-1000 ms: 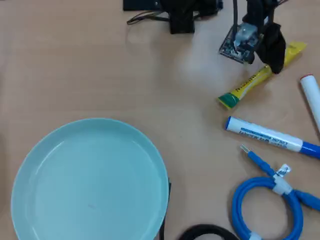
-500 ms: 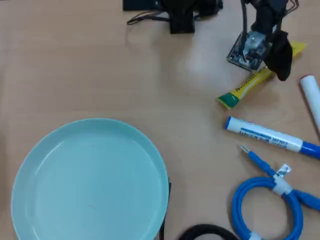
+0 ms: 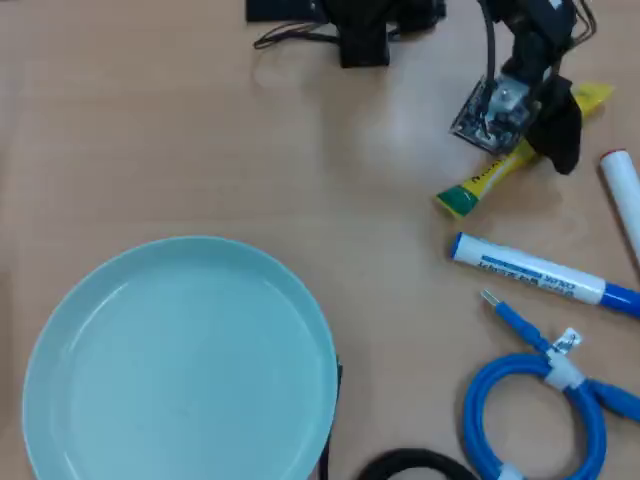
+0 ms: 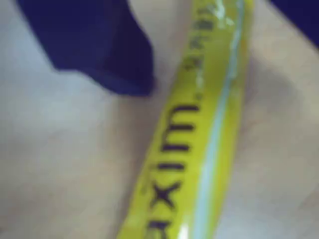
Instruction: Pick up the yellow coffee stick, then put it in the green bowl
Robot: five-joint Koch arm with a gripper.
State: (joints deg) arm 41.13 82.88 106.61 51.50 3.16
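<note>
The yellow coffee stick [image 3: 495,175] lies flat on the table at the upper right of the overhead view, its green end pointing lower left. It fills the wrist view [image 4: 199,149], "Maxim" lettering showing. My gripper [image 3: 550,128] is low over the stick's upper half and open. In the wrist view my gripper [image 4: 219,55] straddles the stick, with one dark jaw to its left and the other at the top right corner, both apart from the foil. The green bowl [image 3: 180,360] sits empty at the lower left, far from the gripper.
A white-and-blue marker [image 3: 540,272] lies just below the stick. A second white pen with a red cap [image 3: 622,190] is at the right edge. A coiled blue cable [image 3: 545,400] and a black cable [image 3: 410,465] lie at the bottom right. The arm's base [image 3: 360,30] is at the top.
</note>
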